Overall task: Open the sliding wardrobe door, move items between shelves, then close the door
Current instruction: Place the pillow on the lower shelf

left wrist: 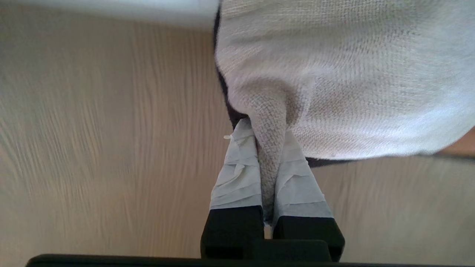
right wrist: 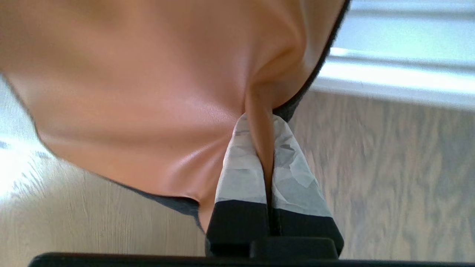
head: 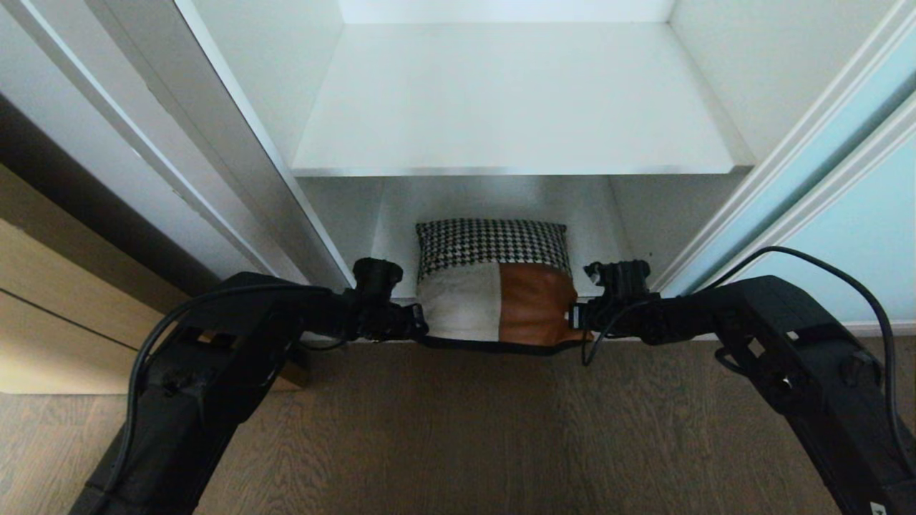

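The item [head: 494, 286] is one soft cushion-like bundle with a black-and-white houndstooth part, a white knit part and a tan-brown part. It sits at the mouth of the lower compartment, under the bare white shelf [head: 501, 107], and its front edge reaches out over the wooden floor. My left gripper [head: 422, 325] is shut on a pinch of the white knit [left wrist: 334, 74]; its tips [left wrist: 264, 129] squeeze the fabric. My right gripper [head: 576, 316] is shut on a fold of the tan-brown part [right wrist: 130, 92], tips [right wrist: 259, 120] clamped. The sliding wardrobe door [head: 844, 214] stands slid aside at the right.
A grey-white wardrobe frame [head: 215, 179] borders the opening on the left, with a light wooden panel [head: 43, 322] beyond it. Wooden floor [head: 458, 429] lies in front of the wardrobe. Both black arms reach in low from the two sides.
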{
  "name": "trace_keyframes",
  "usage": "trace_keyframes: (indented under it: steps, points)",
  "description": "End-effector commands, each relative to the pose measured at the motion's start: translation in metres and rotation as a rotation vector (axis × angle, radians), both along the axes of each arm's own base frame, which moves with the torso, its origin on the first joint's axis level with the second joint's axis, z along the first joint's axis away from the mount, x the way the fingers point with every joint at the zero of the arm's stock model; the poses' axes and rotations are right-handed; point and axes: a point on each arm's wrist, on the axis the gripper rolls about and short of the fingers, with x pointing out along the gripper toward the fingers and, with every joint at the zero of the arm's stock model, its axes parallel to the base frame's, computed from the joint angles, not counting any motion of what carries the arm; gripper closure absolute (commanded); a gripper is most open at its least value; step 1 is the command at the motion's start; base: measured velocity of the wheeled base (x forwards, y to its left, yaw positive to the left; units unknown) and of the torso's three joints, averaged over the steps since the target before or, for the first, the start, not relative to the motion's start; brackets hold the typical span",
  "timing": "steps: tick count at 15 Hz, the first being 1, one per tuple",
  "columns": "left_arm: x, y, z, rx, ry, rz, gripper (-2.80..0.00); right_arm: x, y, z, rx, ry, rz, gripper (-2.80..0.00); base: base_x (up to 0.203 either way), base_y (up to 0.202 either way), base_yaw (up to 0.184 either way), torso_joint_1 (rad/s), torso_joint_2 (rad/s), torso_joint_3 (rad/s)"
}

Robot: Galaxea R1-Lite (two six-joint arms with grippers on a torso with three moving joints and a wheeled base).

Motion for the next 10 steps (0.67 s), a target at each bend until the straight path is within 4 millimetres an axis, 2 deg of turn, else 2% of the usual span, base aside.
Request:
trace_keyframes:
  steps: [1,6,10]
  points:
    - [0.007,0.006,0.005,-0.019,-0.081,0.020,0.00,0.004,0.000,0.001,0.008,-0.057,0.000,0.00,0.000,0.000,0.000,0.000,0.00,0.000]
    - [0.013,0.007,0.003,0.014,-0.171,0.027,0.00,0.006,-0.004,0.010,-0.034,-0.114,0.015,0.00,0.000,0.000,0.000,0.000,0.00,0.000]
    - [0.015,0.007,-0.021,0.103,-0.192,0.010,0.00,0.009,-0.003,-0.002,-0.056,-0.149,0.020,0.00,0.000,0.000,0.000,0.000,0.00,0.000]
